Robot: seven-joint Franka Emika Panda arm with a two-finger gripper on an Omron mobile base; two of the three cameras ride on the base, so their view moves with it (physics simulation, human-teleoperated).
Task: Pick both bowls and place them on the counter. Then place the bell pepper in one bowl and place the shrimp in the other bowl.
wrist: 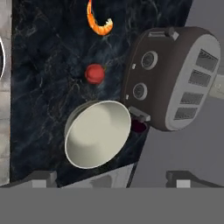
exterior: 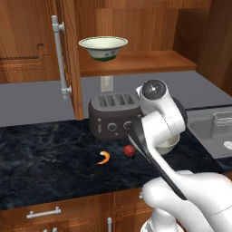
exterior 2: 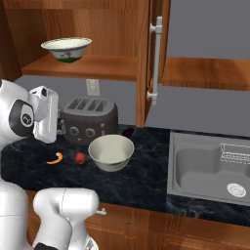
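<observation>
One bowl (exterior 2: 111, 152) sits on the counter (exterior: 45, 154) w/ pepper (exterior: 129, 151) & shrimp (exterior: 104, 157) beside it, other bowl (exterior: 103, 47) up on shelf (exterior: 149, 62), jaws wide & empty; risk: arm clips toaster (exterior: 113, 115) or door (exterior: 68, 54) reaching up.

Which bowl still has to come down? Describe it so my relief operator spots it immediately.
Start at the dark toaster on the black counter and look straight up to the open wooden cabinet shelf. The wide cream bowl there, with a flared rim and green mark, stands alone; the deeper bowl already stands on the counter.
</observation>
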